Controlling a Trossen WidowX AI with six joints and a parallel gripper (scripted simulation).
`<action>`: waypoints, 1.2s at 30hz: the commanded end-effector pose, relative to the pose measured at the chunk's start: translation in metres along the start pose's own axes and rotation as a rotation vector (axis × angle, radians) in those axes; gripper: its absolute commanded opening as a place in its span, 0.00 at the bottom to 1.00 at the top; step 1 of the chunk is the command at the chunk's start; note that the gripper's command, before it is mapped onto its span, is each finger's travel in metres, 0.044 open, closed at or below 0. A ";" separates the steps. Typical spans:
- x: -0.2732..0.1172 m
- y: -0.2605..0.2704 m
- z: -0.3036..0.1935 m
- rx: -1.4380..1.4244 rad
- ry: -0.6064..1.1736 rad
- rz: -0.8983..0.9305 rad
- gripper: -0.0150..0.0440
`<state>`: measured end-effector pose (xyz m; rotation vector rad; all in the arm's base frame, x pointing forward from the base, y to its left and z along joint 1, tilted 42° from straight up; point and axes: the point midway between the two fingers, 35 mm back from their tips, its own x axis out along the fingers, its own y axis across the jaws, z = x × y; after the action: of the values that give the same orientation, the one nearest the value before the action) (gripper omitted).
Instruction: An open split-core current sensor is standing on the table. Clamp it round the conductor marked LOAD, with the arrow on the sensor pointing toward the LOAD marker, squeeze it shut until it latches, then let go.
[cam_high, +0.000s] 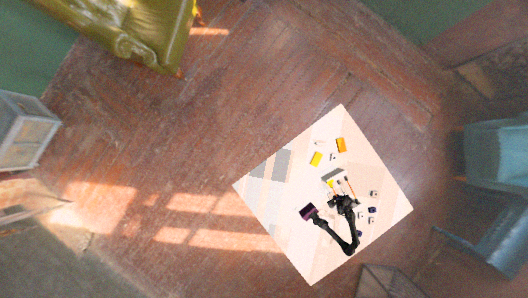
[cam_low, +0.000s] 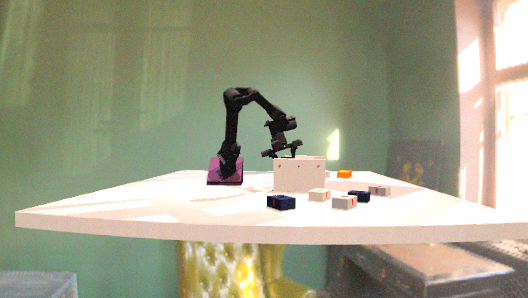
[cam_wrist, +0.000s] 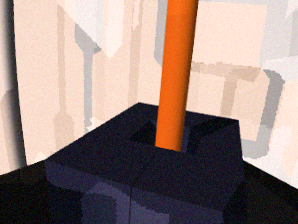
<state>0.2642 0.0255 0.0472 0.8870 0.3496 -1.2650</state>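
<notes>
The dark navy current sensor (cam_wrist: 95, 150) fills the lower wrist view. An orange conductor (cam_wrist: 176, 75) runs into the opening in its body, and the body surrounds that opening on the visible sides. A thin seam shows on the near side; whether it is latched cannot be told. My gripper (cam_wrist: 162, 163) (cam_low: 282, 153) is shut on the sensor, with dark finger parts at both lower corners of the wrist view. It is beside the top of the white panel box (cam_low: 300, 177). The arrow and the LOAD marker cannot be made out.
Small navy blocks (cam_low: 281, 202) (cam_high: 372, 210) and pale blocks (cam_low: 344, 202) (cam_high: 373, 193) stand near the box. A yellow block (cam_high: 316, 159) and an orange block (cam_high: 341, 145) (cam_low: 344, 174) lie beyond it. Another orange conductor (cam_high: 351, 191) shows by the gripper.
</notes>
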 end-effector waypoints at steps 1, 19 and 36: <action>0.000 0.000 0.000 0.000 0.000 0.000 0.68; 0.000 0.000 0.000 0.000 0.000 0.000 0.48; -0.001 -0.001 0.001 -0.010 -0.006 -0.016 0.25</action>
<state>0.2626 0.0259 0.0482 0.8765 0.3592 -1.2815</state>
